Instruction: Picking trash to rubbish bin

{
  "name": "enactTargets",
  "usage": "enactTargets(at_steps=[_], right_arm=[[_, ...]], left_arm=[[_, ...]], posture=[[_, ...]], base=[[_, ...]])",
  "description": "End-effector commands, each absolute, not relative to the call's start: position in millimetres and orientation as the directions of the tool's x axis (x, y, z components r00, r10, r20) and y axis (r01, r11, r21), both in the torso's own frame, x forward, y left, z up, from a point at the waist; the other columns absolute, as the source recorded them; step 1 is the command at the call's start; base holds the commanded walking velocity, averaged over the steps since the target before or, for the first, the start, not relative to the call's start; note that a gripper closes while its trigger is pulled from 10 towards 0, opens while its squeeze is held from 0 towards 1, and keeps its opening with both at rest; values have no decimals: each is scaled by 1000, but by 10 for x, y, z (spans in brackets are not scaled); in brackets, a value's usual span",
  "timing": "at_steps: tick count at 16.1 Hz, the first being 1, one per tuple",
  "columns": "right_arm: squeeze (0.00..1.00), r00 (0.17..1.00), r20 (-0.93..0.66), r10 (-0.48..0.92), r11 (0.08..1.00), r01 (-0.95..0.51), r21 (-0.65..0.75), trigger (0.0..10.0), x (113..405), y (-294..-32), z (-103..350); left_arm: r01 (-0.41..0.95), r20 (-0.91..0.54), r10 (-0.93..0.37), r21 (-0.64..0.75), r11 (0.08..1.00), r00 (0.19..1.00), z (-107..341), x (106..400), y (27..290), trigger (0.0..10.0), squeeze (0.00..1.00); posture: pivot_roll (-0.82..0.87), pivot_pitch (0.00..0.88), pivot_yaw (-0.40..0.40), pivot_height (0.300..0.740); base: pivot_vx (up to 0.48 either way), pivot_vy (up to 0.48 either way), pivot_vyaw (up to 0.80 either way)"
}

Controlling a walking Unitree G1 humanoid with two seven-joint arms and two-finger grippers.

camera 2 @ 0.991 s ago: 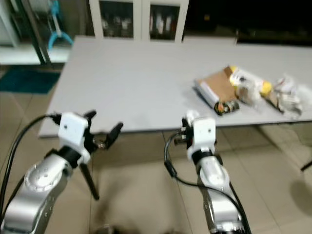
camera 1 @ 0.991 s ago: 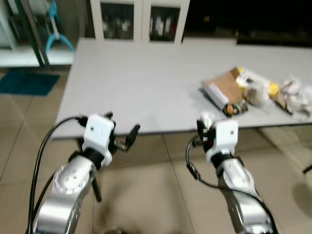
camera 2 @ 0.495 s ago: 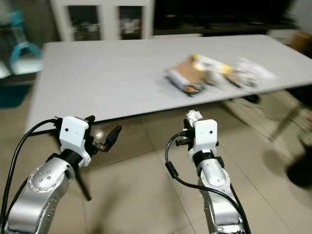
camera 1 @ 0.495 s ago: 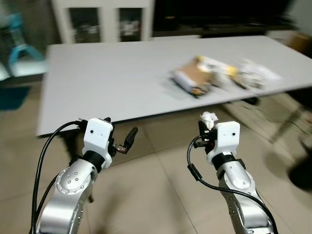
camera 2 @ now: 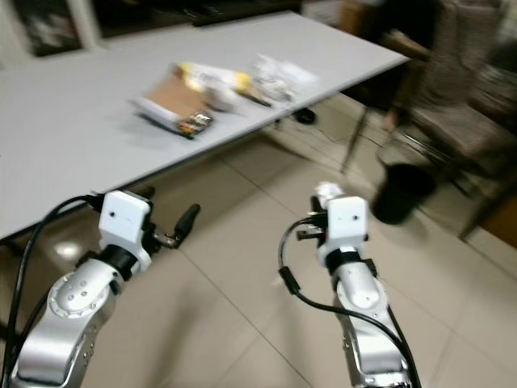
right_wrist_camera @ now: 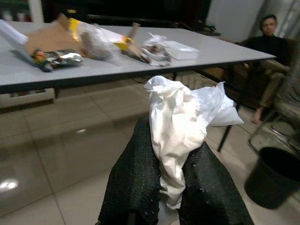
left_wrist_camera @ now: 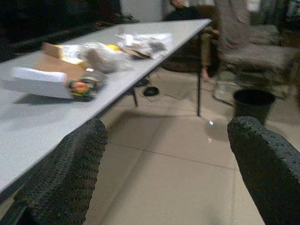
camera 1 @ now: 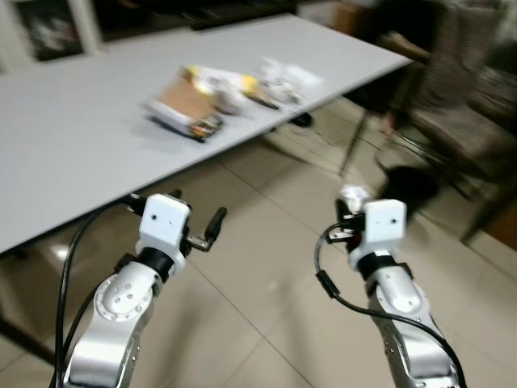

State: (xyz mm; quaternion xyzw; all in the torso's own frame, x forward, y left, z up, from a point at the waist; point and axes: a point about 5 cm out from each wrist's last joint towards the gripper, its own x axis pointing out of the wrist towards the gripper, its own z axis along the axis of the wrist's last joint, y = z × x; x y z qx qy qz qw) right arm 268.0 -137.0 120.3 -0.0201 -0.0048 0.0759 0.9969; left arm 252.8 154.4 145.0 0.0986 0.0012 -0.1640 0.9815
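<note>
My right gripper (camera 1: 347,212) is shut on a crumpled white tissue (right_wrist_camera: 180,117), which bulges out above its black fingers (right_wrist_camera: 136,183). It is held over the tiled floor, apart from the table. A round black rubbish bin (camera 1: 408,190) stands on the floor ahead and to the right, beyond this gripper; in the right wrist view the bin (right_wrist_camera: 272,176) sits low at the edge. My left gripper (left_wrist_camera: 164,183) is open and empty, held out over the floor near the table edge. More trash (camera 1: 218,93), a cardboard packet and wrappers, lies on the grey table (camera 1: 65,153).
The table runs along my left, its legs (camera 1: 351,145) near the bin. A wicker chair (camera 1: 464,113) stands at the right behind the bin. A person (right_wrist_camera: 269,44) sits beyond the table end. Open tiled floor (camera 1: 275,275) lies ahead.
The camera has swung to the right: the table has slid to the left and the bin and chair have come into view. Both grippers keep their pose, the right still shut on the tissue.
</note>
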Motion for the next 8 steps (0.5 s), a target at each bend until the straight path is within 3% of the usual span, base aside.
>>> enactTargets(at_steps=[1,8], right_arm=[[0,992,3,127,989,-126,-71,10000,2690,-1424,1200],[0,991,-6,134,988,-134,-75,10000,2671,-1412,1179]], left_arm=[[351,-38,-350,189,917,936,1438,2513,1486,10000,0],[362,-32,-364,212,908,931,1419,2509,1483,10000,0]], posture=[[1,29,-76,740],[-7,32,-71,740]], base=[[0,0,-800],[37,0,-800]])
